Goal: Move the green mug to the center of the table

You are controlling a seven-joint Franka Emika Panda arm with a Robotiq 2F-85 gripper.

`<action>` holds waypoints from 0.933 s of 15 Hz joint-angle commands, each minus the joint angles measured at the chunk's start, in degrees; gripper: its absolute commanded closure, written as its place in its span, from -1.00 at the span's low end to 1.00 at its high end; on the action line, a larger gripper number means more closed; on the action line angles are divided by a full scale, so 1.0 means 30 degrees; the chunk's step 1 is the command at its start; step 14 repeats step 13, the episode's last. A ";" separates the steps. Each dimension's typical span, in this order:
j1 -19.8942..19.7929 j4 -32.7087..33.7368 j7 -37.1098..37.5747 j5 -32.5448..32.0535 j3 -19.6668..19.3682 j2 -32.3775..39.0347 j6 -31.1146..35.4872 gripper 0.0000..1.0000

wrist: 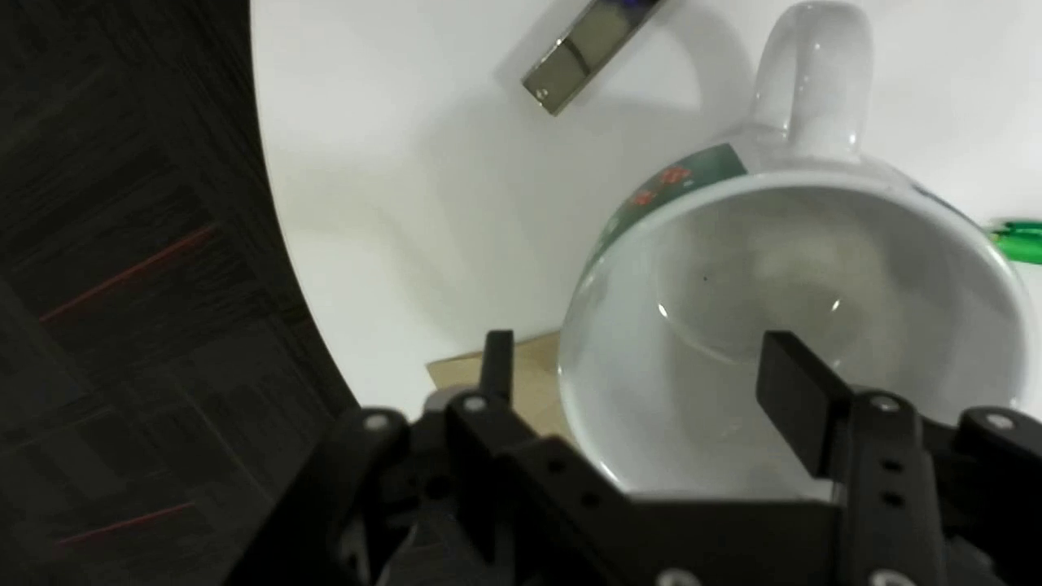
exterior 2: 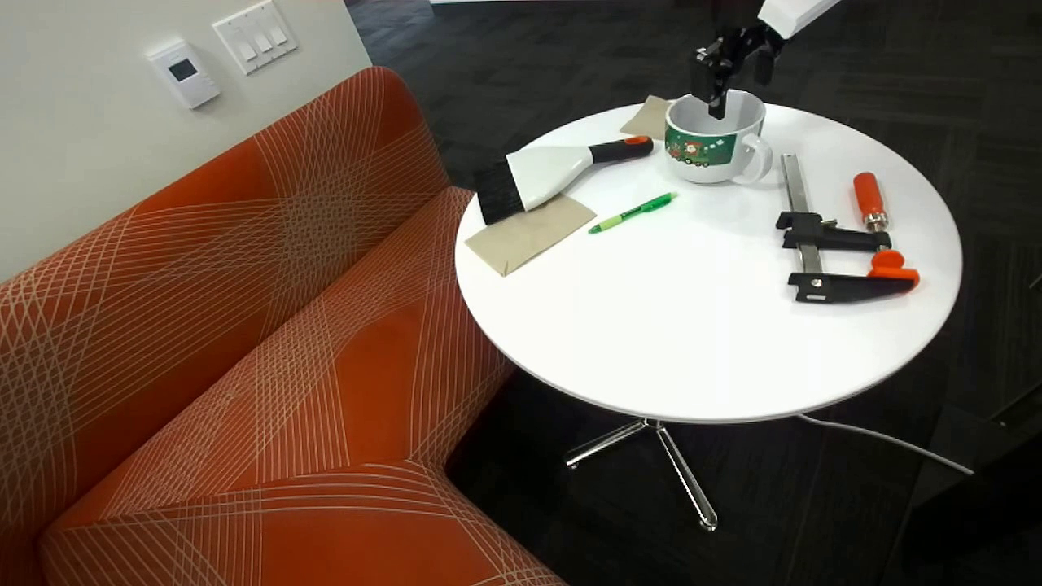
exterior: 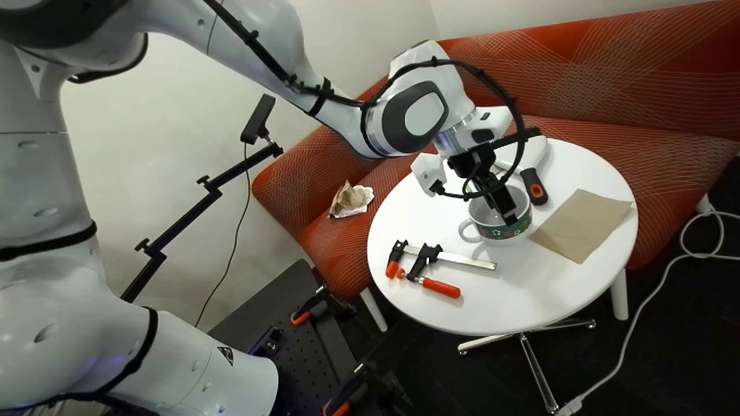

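The green mug is white inside with a green patterned band and a white handle. It stands upright on the round white table (exterior: 520,300), near the far edge in an exterior view (exterior 2: 700,150). The mug also shows in an exterior view (exterior: 506,230) and in the wrist view (wrist: 700,293). My gripper (wrist: 639,358) is open over the mug's rim. In the wrist view one finger is outside the mug wall and the other is over its inside. The gripper also shows at the mug's mouth in both exterior views (exterior: 502,207) (exterior 2: 737,88). How deep the fingertips reach is unclear.
A bar clamp with orange parts (exterior 2: 806,232) lies near the mug's handle side. A white brush with a black handle (exterior 2: 558,172), a green pen (exterior 2: 633,213) and brown paper pieces (exterior: 584,224) (exterior 2: 533,234) lie around it. A red-orange sofa (exterior: 578,86) borders the table.
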 commanded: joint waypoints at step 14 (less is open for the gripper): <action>-0.0032 -0.2597 0.0274 -0.2143 0.0737 -0.3573 -0.0101 -1.00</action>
